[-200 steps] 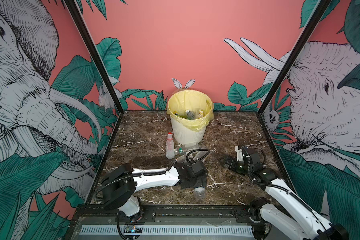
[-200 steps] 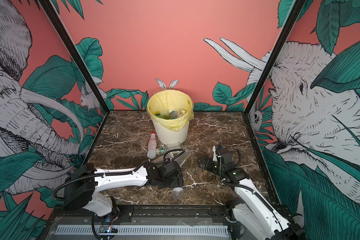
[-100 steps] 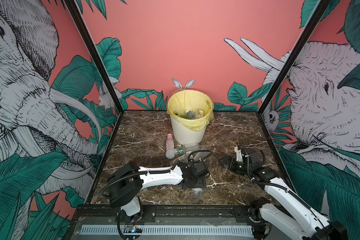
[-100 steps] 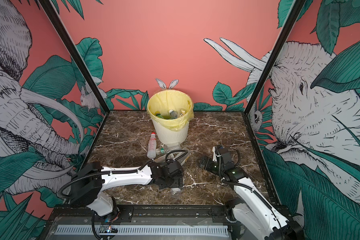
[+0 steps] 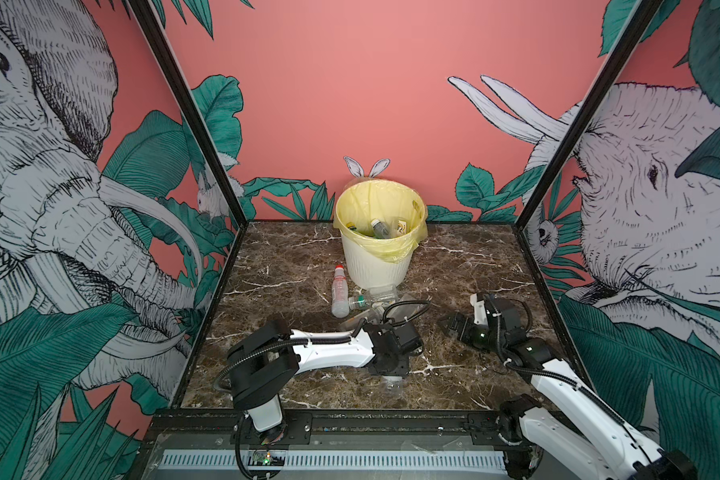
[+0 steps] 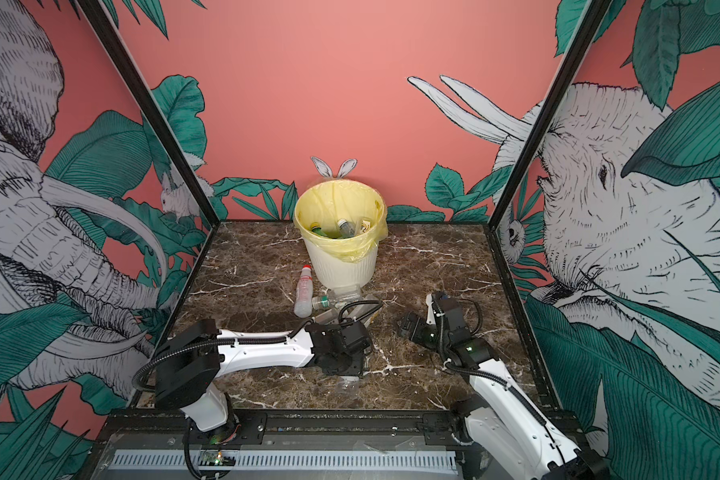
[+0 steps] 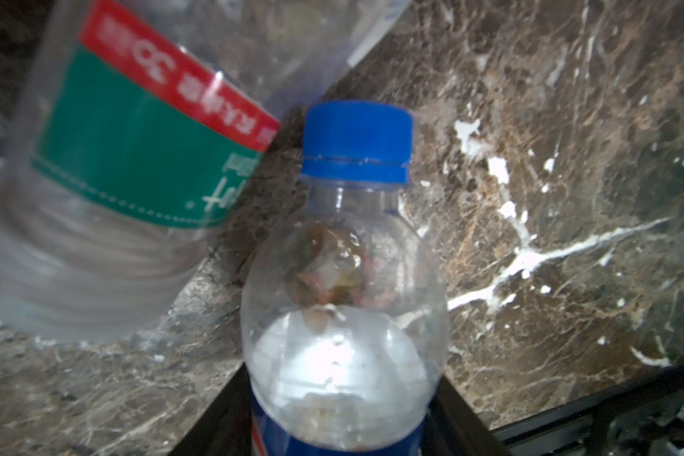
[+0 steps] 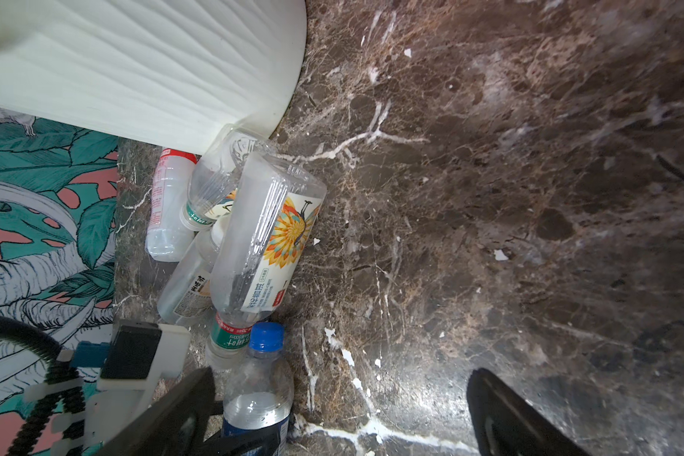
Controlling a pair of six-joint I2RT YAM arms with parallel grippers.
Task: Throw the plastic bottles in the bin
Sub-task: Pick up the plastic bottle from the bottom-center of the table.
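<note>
In both top views the cream ribbed bin [image 5: 377,266], yellow-bagged, with bottles [image 5: 378,227] inside, stands mid far edge of the desk [image 5: 474,270]; a red-capped bottle [image 5: 339,291] lies before it. Left wrist view: the left gripper [image 7: 344,375] is closing on a clear blue-capped bottle [image 7: 344,256] towards the near edge, by a green-labelled bottle [image 7: 135,158], print blurred. Right wrist view: the right gripper [image 8: 340,379] gapes, empty.

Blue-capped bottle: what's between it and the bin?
Lying clear bottles, butterfly-label bottle on top, fill the stretch from blue-capped bottle to bin; right wrist view.
</note>
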